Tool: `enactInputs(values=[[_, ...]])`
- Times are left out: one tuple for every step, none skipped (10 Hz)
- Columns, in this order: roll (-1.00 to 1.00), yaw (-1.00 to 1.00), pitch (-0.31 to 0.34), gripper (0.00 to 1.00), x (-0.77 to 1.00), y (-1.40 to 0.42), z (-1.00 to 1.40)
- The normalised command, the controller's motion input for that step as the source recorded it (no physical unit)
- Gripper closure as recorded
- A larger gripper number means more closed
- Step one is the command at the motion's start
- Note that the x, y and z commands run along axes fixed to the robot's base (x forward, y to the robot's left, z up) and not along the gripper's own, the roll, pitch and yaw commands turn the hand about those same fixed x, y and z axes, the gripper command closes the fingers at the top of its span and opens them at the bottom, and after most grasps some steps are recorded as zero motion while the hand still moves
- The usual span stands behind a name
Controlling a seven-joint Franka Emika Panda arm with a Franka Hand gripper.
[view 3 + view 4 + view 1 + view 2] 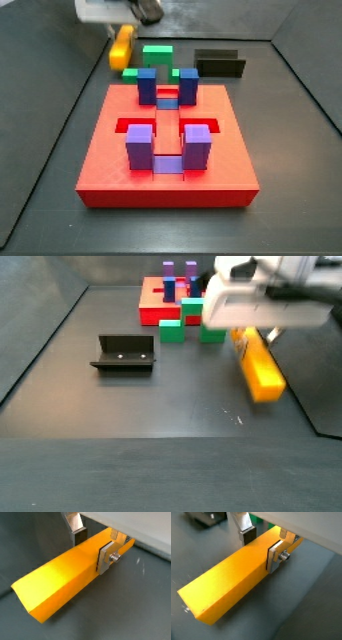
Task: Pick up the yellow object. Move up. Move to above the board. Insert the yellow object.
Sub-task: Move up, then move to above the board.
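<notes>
The yellow object (57, 579) is a long yellow-orange bar. It lies between my gripper's (92, 549) fingers, which are shut on its sides near one end, and it juts out toward the camera in both wrist views (224, 587). In a side view the gripper (261, 301) carries the bar (258, 364) off the dark floor, right of the green blocks. In a side view the bar (123, 47) hangs under the gripper (118, 12), behind the far left corner of the red board (107, 170). The board also shows at the far end (154, 296).
Blue and purple posts (140, 145) stand on the board. Green blocks (158, 55) (173, 329) sit just beyond the board's far edge. The black fixture (218, 62) (124, 353) stands on the floor beside them. Grey walls ring the floor.
</notes>
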Motion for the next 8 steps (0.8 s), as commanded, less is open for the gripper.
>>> enactInputs(values=[[0.04,0.01,0.041,1.0,-0.02,-0.01,0.31],[0.0,0.0,0.0,1.0,0.0,0.0,1.4],[0.0,0.0,0.028,1.0,-0.02,0.0,1.4],[0.01,0.0,0.052,1.0,-0.05,0.0,1.4],[0.04,0.0,0.031,1.0,-0.04,0.0,1.4],[0.03,0.0,0.034,1.0,0.0,0.0,1.4],[0.0,0.0,0.066,1.0,0.02,0.01,1.4],[0.0,0.0,0.081,1.0,0.0,0.0,1.4]])
